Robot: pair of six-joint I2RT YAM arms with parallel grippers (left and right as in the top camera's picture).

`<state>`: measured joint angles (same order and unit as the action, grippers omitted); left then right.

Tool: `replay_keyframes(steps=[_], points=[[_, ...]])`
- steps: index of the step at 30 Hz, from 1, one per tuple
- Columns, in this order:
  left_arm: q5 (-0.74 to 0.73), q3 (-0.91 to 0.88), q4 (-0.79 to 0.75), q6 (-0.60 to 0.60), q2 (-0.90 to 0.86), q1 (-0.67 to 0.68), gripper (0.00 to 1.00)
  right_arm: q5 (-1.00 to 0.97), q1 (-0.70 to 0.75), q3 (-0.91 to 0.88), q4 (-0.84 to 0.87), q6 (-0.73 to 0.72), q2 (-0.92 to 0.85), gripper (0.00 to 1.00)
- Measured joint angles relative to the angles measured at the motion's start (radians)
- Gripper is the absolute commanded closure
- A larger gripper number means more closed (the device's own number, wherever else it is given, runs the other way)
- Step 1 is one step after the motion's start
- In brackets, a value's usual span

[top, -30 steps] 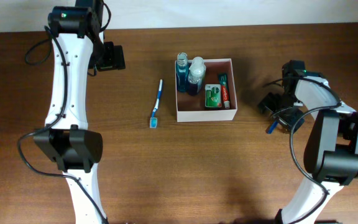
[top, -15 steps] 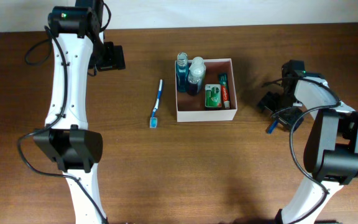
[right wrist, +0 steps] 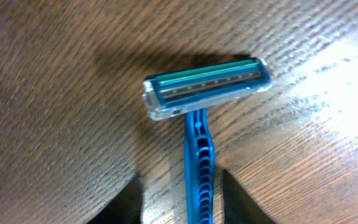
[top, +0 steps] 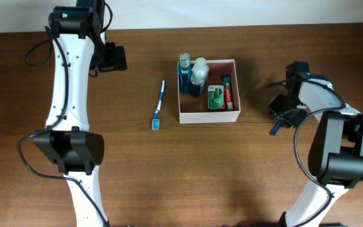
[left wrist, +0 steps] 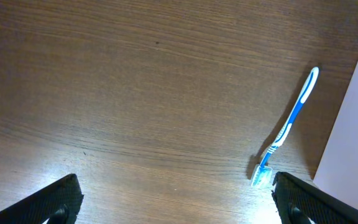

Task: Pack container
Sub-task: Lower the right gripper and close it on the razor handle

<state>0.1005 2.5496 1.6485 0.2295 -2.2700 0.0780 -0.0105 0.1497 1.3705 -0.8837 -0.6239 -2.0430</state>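
Right gripper (right wrist: 180, 199) jaws just narrowed around blue razor (right wrist: 207, 87) handle, near right edge of tabletop (top: 244, 176); firm clamp unclear. Left gripper (left wrist: 176, 199) wide open, idle. Razor likely next into container (top: 207, 116).

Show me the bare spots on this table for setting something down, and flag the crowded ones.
Bare: the wide front strip of table below the container; the patch between left arm and toothbrush. Crowded: inside the container; around the razor.
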Motion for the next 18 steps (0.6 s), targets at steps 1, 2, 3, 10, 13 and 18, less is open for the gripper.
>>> replay_keyframes(steps=[1, 2, 3, 10, 13, 18], points=[[0.0, 0.0, 0.0, 0.0, 0.0, 0.0, 0.01, -0.001, 0.0, 0.0, 0.0, 0.0, 0.0, 0.75], [0.0, 0.0, 0.0, 0.0, 0.0, 0.0, 0.01, -0.005, 0.0, 0.0, -0.001, -0.004, 0.0, 0.79], [0.0, 0.0, 0.0, 0.0, 0.0, 0.0, 0.01, -0.005, 0.0, 0.0, -0.001, -0.003, 0.0, 0.82], [0.0, 0.0, 0.0, 0.0, 0.0, 0.0, 0.01, -0.007, 0.0, 0.0, -0.002, -0.003, 0.001, 0.96], [0.0, 0.0, 0.0, 0.0, 0.0, 0.0, 0.01, -0.006, 0.0, 0.001, -0.005, -0.003, 0.001, 0.96], [0.0, 0.0, 0.0, 0.0, 0.0, 0.0, 0.01, 0.024, 0.0, 0.037, -0.08, 0.009, -0.008, 0.96]])
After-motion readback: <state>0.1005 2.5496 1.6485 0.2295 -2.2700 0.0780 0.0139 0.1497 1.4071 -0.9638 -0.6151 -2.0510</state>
